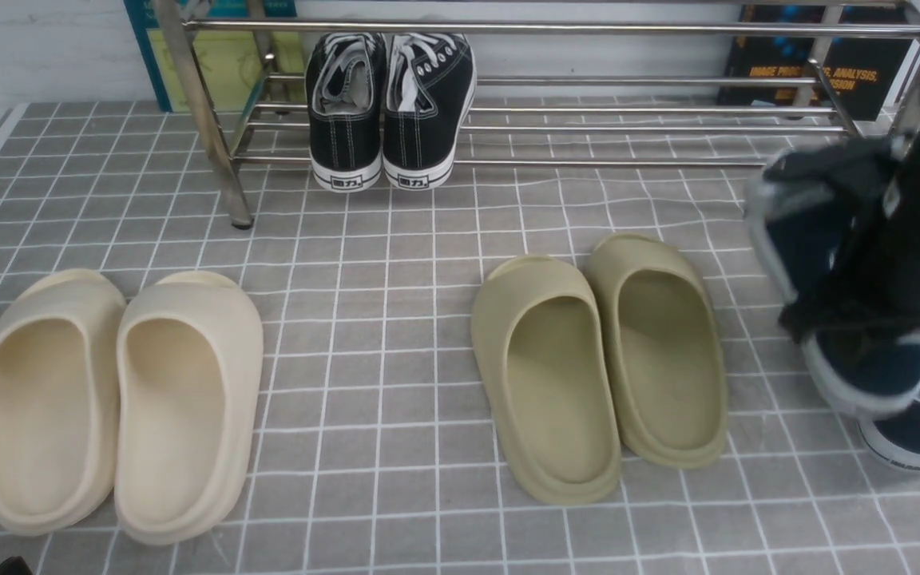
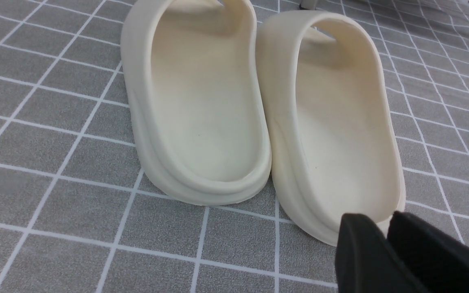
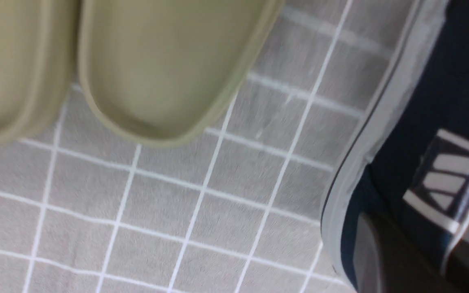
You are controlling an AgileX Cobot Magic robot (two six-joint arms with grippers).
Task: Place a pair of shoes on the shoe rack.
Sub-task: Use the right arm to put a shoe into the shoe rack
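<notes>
Navy shoe [image 1: 807, 247] pinched by right gripper [image 1: 859, 311], left gripper [image 2: 385, 240] partly open; black sneakers' [image 1: 390, 104] heels read 回力.

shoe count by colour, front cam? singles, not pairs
Cream foam slippers: 2
Olive foam slippers: 2
Black lace-up sneakers: 2
Navy slip-on sneakers: 2
Total: 8
</notes>
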